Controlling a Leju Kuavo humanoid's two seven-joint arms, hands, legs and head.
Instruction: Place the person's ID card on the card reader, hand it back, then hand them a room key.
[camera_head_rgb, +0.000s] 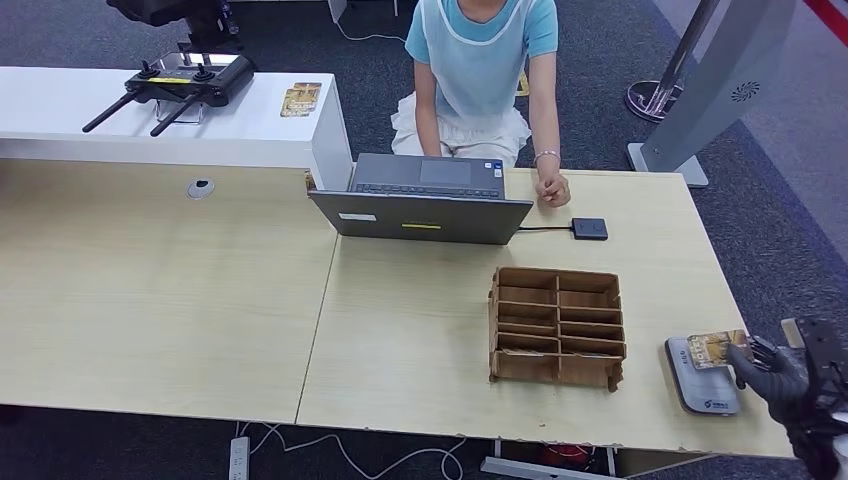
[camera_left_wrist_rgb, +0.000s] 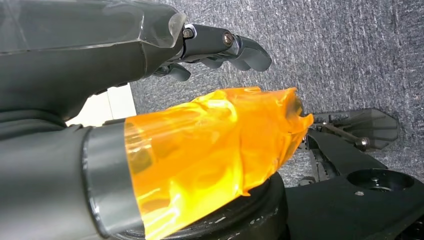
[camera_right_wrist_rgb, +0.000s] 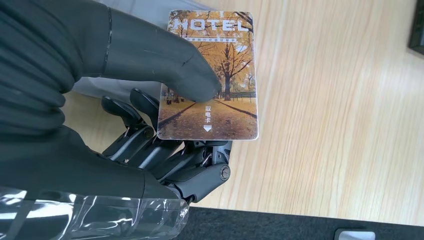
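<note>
Your right hand (camera_head_rgb: 775, 372) pinches the card (camera_right_wrist_rgb: 212, 75) between thumb and fingers (camera_right_wrist_rgb: 150, 145), over the card reader (camera_head_rgb: 700, 385) at the desk (camera_head_rgb: 420, 330) edge, likely for scanning. Your left hand (camera_left_wrist_rgb: 220, 47) hangs empty, fingers curled. Farther off, the person (camera_head_rgb: 480, 70) waits behind the laptop (camera_head_rgb: 425, 200).

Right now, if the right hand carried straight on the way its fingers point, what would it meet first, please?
Probably the grey card reader: the right hand points left, holding the card over it. Further along stands the wooden organizer; height is unclear.
</note>
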